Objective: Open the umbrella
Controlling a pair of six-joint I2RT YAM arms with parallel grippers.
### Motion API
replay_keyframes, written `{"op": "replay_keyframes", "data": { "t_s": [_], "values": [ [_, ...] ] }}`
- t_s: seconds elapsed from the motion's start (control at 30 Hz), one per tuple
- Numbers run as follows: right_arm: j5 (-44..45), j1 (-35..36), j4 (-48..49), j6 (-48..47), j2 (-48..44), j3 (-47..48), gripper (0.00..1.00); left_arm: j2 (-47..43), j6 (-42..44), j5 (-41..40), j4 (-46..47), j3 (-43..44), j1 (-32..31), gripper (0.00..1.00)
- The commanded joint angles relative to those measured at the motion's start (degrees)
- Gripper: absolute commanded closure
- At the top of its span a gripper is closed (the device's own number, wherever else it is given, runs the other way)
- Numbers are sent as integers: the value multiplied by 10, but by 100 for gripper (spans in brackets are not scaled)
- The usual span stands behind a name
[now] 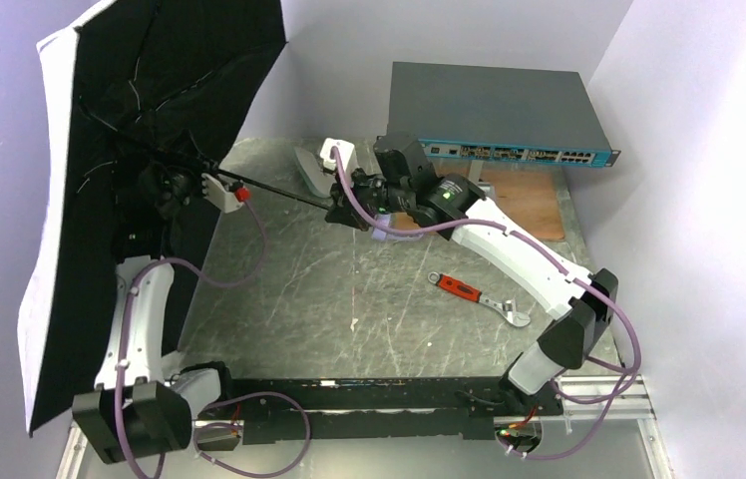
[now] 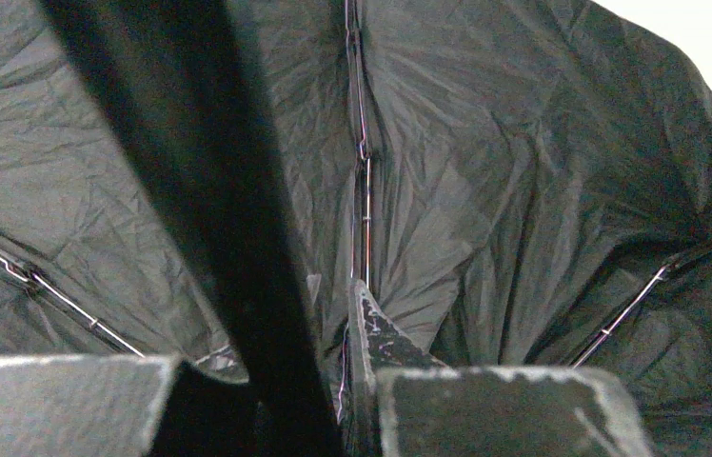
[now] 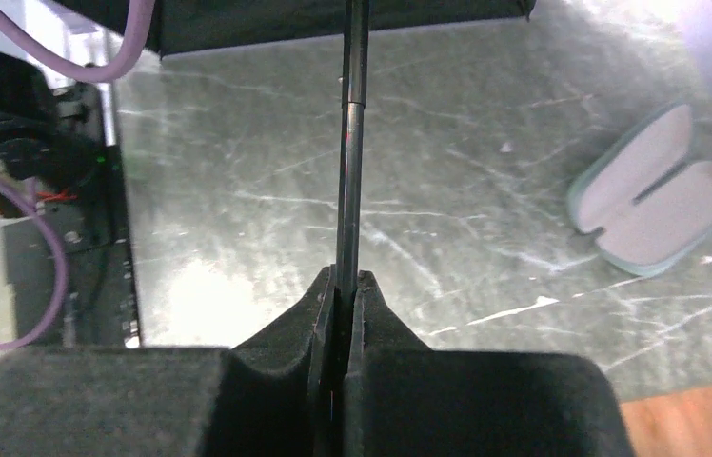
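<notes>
The umbrella point(image 1: 150, 90) stands open on its side at the left, black lining facing me and a pale outer edge showing. Its thin black shaft point(image 1: 284, 195) runs right from the hub. My left gripper point(image 1: 165, 188) is at the hub end. In the left wrist view the blurred shaft point(image 2: 238, 238) passes in front of the left finger of that gripper point(image 2: 276, 352), which is nearly closed, with the lining point(image 2: 524, 190) and ribs behind. My right gripper point(image 1: 337, 212) is shut on the shaft's other end. The right wrist view shows it point(image 3: 345, 281) pinching the shaft point(image 3: 352, 143).
A mint-green clamshell case point(image 3: 657, 209) lies open at the back of the table point(image 1: 309, 165). A red-handled wrench point(image 1: 477, 294) lies right of centre. A grey network switch point(image 1: 494, 115) sits on a wooden board point(image 1: 529, 200) at the back right. Walls close in on both sides.
</notes>
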Motion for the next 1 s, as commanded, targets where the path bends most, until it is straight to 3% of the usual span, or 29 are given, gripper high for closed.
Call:
{"op": "replay_keyframes", "data": {
  "t_s": [0.0,0.13,0.53,0.97],
  "values": [
    [-3,-8,-133,-61,-91,-54,100,67,-13,-178,155,60,101,88],
    [23,-9,-157,-96,-97,-85,100,94,12,-154,187,78,121,77],
    [78,-9,-232,-143,-103,-136,100,189,36,-183,246,161,159,100],
    [126,-12,-288,-178,-94,-194,100,238,56,-165,275,213,209,100]
  ]
}}
